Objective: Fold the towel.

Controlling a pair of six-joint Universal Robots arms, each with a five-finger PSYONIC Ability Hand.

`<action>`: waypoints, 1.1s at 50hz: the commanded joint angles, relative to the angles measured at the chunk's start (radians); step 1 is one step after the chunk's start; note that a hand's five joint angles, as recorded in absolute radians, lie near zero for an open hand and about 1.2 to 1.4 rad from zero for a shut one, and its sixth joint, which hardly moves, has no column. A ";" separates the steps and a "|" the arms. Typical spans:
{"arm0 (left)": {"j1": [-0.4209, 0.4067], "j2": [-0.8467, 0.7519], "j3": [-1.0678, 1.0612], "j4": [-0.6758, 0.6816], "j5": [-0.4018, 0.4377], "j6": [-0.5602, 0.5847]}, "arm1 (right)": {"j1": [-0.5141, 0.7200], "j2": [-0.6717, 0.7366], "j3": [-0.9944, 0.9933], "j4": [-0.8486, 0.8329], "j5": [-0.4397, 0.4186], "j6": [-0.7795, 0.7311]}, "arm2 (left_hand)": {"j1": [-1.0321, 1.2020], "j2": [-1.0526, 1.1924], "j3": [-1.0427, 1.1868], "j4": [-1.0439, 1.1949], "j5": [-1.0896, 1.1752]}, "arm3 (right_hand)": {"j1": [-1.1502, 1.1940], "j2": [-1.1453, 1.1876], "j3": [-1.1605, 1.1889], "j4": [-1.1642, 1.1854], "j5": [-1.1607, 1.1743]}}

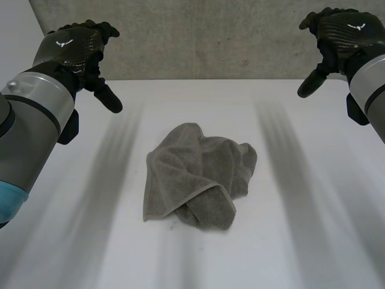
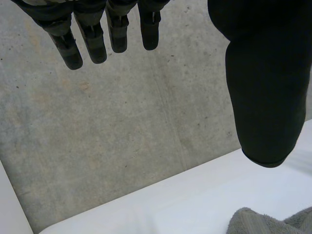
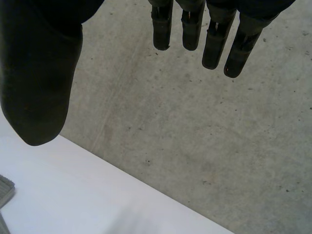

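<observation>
A grey towel (image 1: 195,176) lies crumpled in a loose heap at the middle of the white table (image 1: 301,241). My left hand (image 1: 75,48) hovers high above the table's far left, well clear of the towel, fingers (image 2: 92,39) straight and apart from the thumb (image 2: 263,83), nothing in it. My right hand (image 1: 343,33) hovers likewise above the far right, fingers (image 3: 214,39) relaxed, thumb (image 3: 39,78) spread, empty. An edge of the towel (image 2: 273,222) lies to the right of the left thumb, and a towel corner (image 3: 5,190) lies to the left of the right thumb.
A grey concrete wall (image 1: 210,36) rises right behind the table's far edge. Bare white tabletop surrounds the towel on every side.
</observation>
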 commanded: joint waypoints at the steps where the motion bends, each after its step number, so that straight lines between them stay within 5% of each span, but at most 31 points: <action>1: 0.002 0.001 0.001 0.000 0.001 -0.001 | -0.003 0.001 -0.005 0.002 -0.003 -0.001 | 0.008 0.016 0.015 0.015 0.007 | -0.060 -0.093 -0.078 -0.088 -0.062; 7: 0.000 0.010 -0.011 0.002 0.004 -0.006 | 0.000 0.001 -0.007 0.018 -0.041 -0.008 | 0.031 0.040 0.038 0.039 0.030 | -0.060 -0.093 -0.078 -0.088 -0.062; 17: -0.067 0.035 -0.155 0.015 0.013 0.005 | 0.015 0.142 -0.123 0.243 -0.361 -0.266 | 0.037 0.046 0.044 0.045 0.036 | -0.060 -0.093 -0.078 -0.088 -0.062; 22: -0.077 0.023 -0.250 0.107 0.015 0.005 | 0.018 0.259 -0.186 0.284 -0.434 -0.404 | 0.035 0.043 0.041 0.042 0.033 | -0.060 -0.093 -0.078 -0.088 -0.062; 37: -0.135 -0.197 -0.388 0.310 0.013 0.003 | 0.113 0.574 -0.294 0.188 -0.393 -0.581 | 0.040 0.049 0.047 0.048 0.039 | -0.060 -0.093 -0.078 -0.088 -0.062; 42: -0.155 -0.287 -0.384 0.379 0.013 0.008 | 0.152 0.653 -0.317 0.102 -0.362 -0.583 | 0.084 0.092 0.091 0.092 0.083 | 0.074 0.040 0.055 0.045 0.072; 46: -0.161 -0.315 -0.376 0.402 0.015 0.008 | 0.158 0.721 -0.366 0.084 -0.279 -0.584 | 0.173 0.181 0.179 0.180 0.171 | 0.483 0.450 0.464 0.455 0.481; 47: -0.163 -0.322 -0.375 0.407 0.016 0.008 | 0.158 0.721 -0.366 0.084 -0.279 -0.584 | 0.268 0.277 0.275 0.276 0.267 | 0.485 0.451 0.466 0.456 0.483; 51: -0.164 -0.322 -0.371 0.413 0.016 0.006 | 0.156 0.735 -0.433 0.087 -0.229 -0.578 | 0.510 0.518 0.517 0.517 0.509 | 1.161 1.127 1.142 1.132 1.159; 55: -0.166 -0.304 -0.364 0.419 0.033 0.006 | 0.141 0.676 -0.433 0.090 -0.221 -0.555 | 1.043 1.051 1.049 1.050 1.042 | 1.162 1.129 1.143 1.133 1.160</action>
